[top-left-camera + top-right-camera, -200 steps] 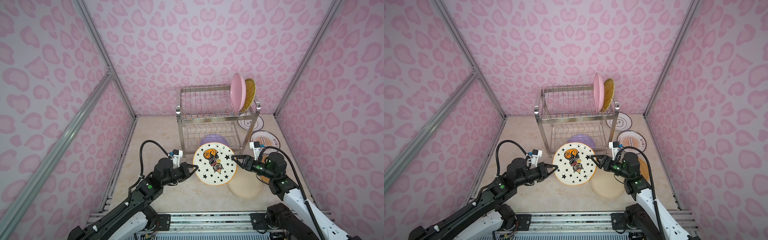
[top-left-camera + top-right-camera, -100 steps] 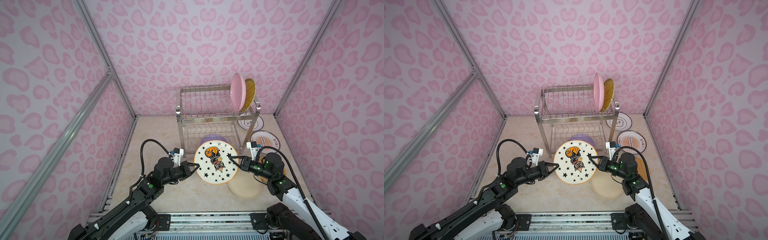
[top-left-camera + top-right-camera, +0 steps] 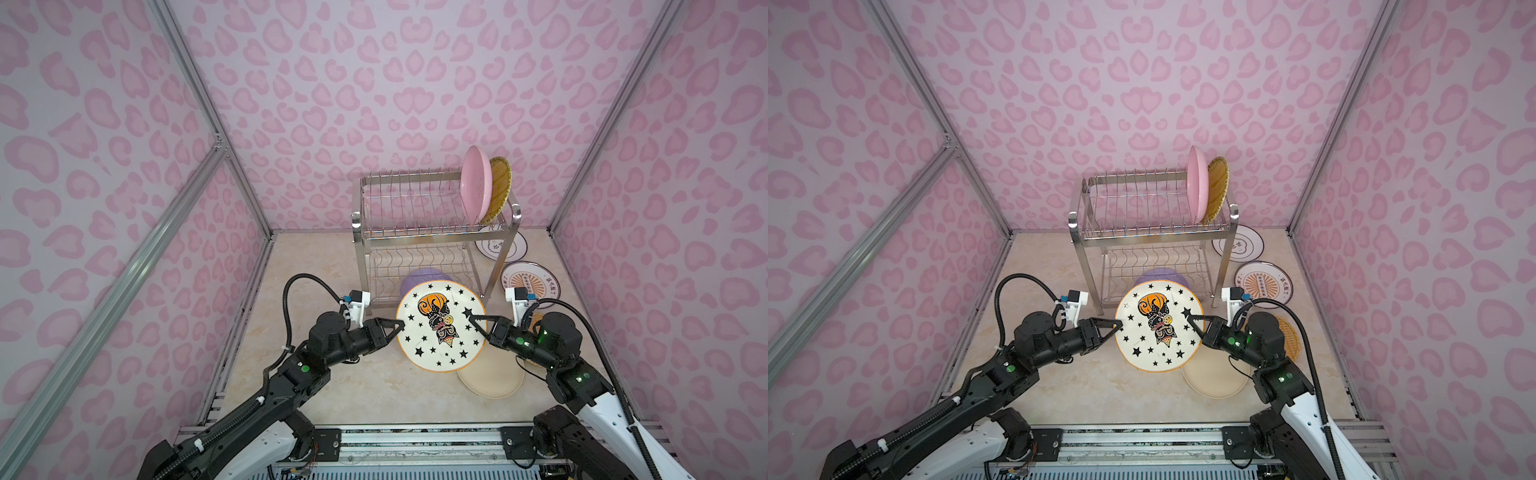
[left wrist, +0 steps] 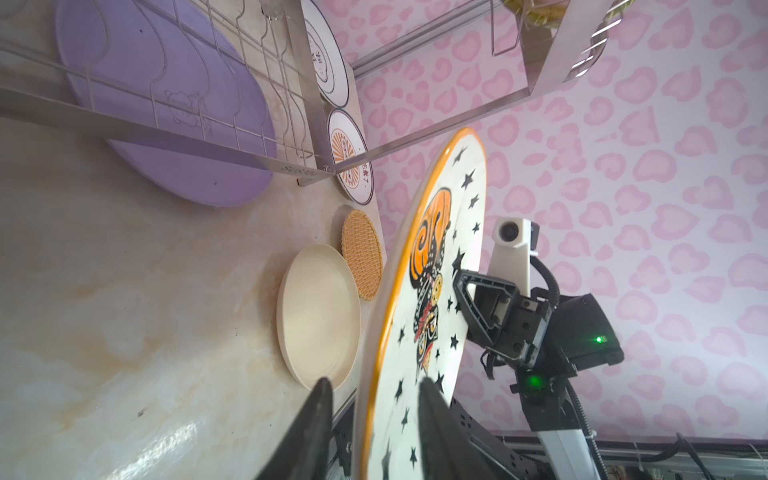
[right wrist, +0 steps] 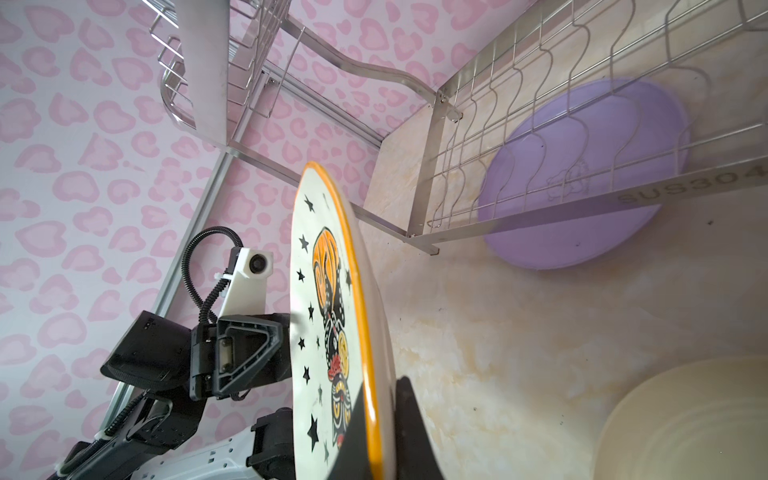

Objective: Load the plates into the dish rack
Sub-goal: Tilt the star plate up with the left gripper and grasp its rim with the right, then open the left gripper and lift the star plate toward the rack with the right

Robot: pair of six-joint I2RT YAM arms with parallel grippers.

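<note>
pink blotch-patterned walls [image 3: 374, 83] box in a beige marbled tabletop [image 3: 324, 270]. nearest the camera, both arms reach forward and bend inward, forearms low, meeting at the star plate [image 3: 432, 345]. it hangs tilted above the tabletop, just in front of the dish rack [image 3: 432, 235]. the right gripper [image 3: 473, 322] is pinched tight on its right rim. the left gripper [image 3: 401, 326] has its jaws parted astride the left rim. the cream plate [image 3: 494, 378] lies partly under the star plate. farther back, the lilac plate [image 3: 419, 276] lies beneath the rack's lower tier. the pink plate [image 3: 476, 185] and wicker plate [image 3: 500, 187] stand upright at the right end of the top tier.

Star plate [image 3: 440, 328] tilted midair, pink plate [image 3: 476, 187], wicker plate [image 3: 501, 183] upright in dish rack [image 3: 415, 234]
</note>
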